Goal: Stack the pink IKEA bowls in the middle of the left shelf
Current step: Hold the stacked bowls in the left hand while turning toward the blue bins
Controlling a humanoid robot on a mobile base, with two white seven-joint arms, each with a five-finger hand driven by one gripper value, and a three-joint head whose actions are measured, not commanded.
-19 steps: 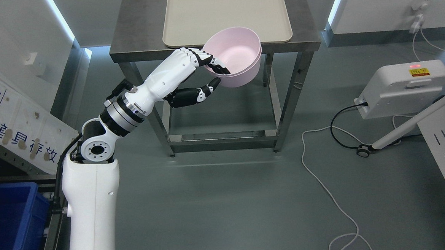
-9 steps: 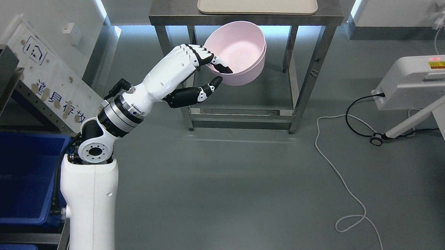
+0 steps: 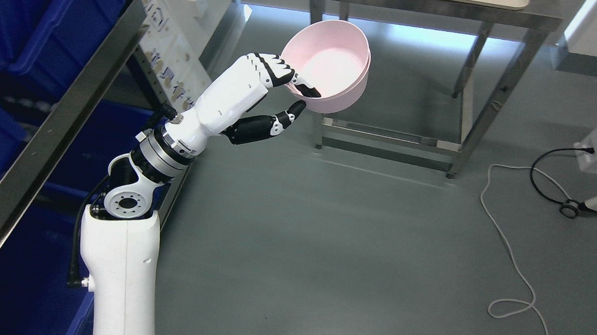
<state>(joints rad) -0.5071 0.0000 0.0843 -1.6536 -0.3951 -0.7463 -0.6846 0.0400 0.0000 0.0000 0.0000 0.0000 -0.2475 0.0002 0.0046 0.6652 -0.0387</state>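
Left hand: the left hand (image 3: 277, 92) is clamped on the near rim of the pink bowls (image 3: 332, 67), fingers (image 3: 302, 88) hooked inside, thumb pressed under the outer wall.
Pink bowls: two seem nested, judging by a doubled rim; held in the air, tilted, opening facing up toward the camera.
Behind and left of the hand: a shelf (image 3: 60, 124) with a metal edge, blue bins (image 3: 35, 16) on its levels.
Beyond the hand: a steel table (image 3: 483, 59), the bowls hanging in front of its legs.
Progress: bowls picked up and in transit; reaching the shelf's middle level and setting them down remains.
Right hand: not visible.
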